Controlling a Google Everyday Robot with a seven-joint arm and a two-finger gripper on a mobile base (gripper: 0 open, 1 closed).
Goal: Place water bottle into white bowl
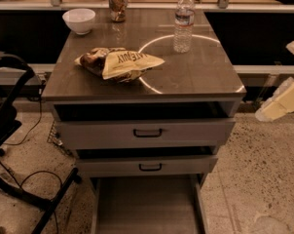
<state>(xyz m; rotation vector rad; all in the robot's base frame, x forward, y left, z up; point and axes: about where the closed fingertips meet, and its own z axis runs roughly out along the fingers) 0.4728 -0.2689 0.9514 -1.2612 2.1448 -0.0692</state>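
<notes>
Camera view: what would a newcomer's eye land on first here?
The crumpled snack bag lies left of centre on the tabletop, next to a bright ring of light. Behind it, the water bottle stands upright at the back right, and the white bowl sits at the back left corner. The pale gripper hangs at the right edge of the view, off the table.
</notes>
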